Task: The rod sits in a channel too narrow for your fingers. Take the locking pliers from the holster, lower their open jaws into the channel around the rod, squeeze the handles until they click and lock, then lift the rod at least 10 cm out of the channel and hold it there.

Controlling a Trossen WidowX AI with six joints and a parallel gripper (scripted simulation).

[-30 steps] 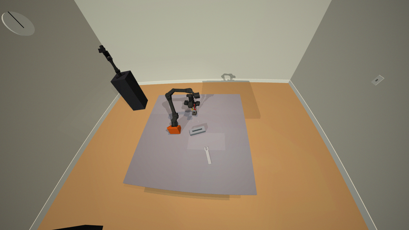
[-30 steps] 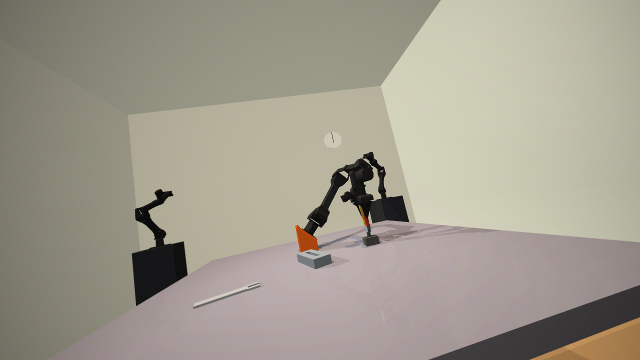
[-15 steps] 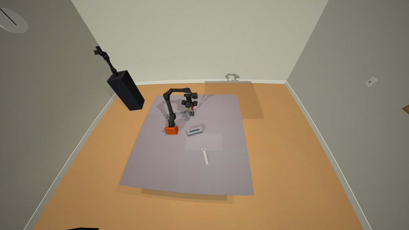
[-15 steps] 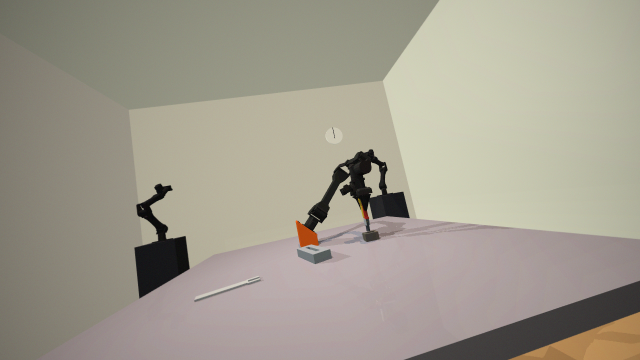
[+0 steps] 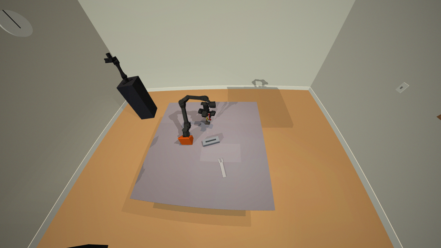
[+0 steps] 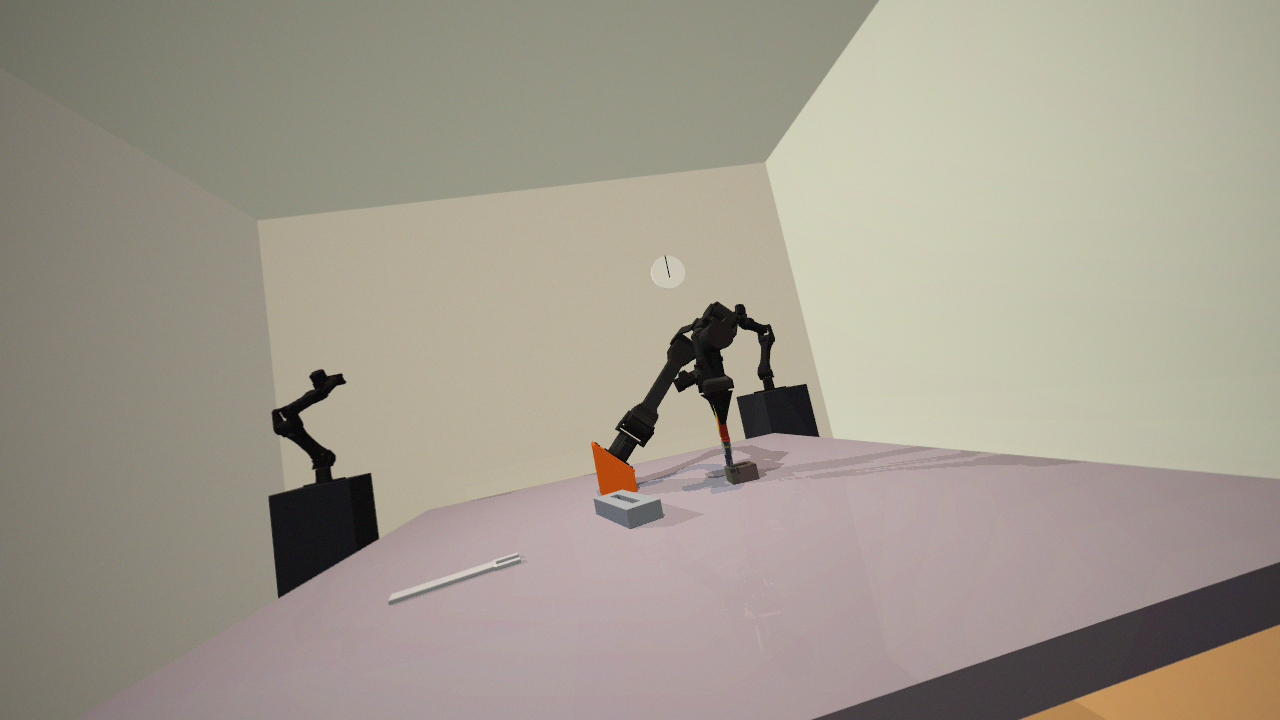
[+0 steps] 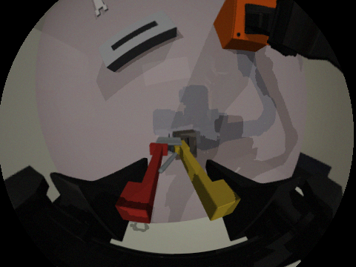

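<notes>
The locking pliers (image 5: 209, 116) (image 6: 724, 432) (image 7: 152, 174) have one red and one yellow handle and grey jaws, which point down. My gripper (image 6: 718, 402) (image 7: 177, 162) holds them between its widely spaced fingers, with the handles spread apart. The small brown holster (image 5: 207, 123) (image 6: 744, 474) (image 7: 192, 138) stands on the table under the jaws. The jaw tips are at or just above its top; whether they are fully clear of it I cannot tell. The grey channel block (image 5: 211, 143) (image 6: 627, 514) (image 7: 107, 55) lies nearer the arm's base, with a dark narrow slot. The rod cannot be made out in it.
A white fork-ended bar (image 5: 222, 168) (image 6: 452, 579) (image 7: 99, 5) lies on the table beyond the block. The orange arm base (image 5: 185, 140) (image 6: 614, 470) (image 7: 237, 30) stands beside the block. Other arms stand on black pedestals (image 5: 137, 97) (image 6: 322, 528) away from the table.
</notes>
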